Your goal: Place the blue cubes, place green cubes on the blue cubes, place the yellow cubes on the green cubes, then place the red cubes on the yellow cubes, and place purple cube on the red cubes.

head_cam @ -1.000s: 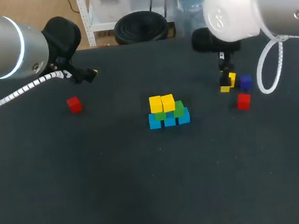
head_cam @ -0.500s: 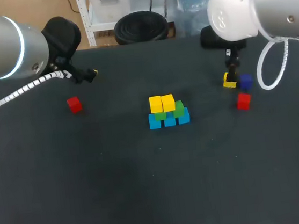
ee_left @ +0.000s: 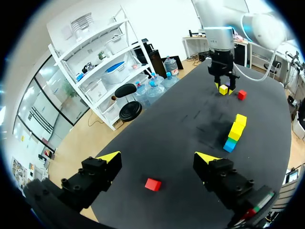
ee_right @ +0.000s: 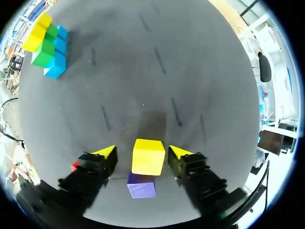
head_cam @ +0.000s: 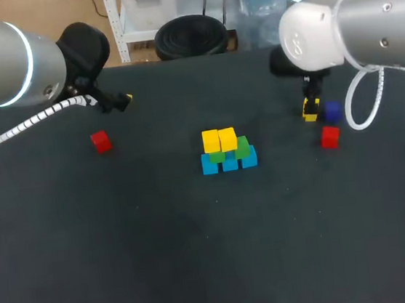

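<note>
Right end effector point(ee_right: 141, 152) has shifted, seemingly straddling yellow cube point(ee_right: 148, 157).

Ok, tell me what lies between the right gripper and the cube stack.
Only bare table lies between the right gripper and the cube stack, as the head view shows. A yellow cube sits between the gripper's open fingers.

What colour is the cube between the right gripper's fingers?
The cube is yellow, clearest in the right wrist view.
</note>
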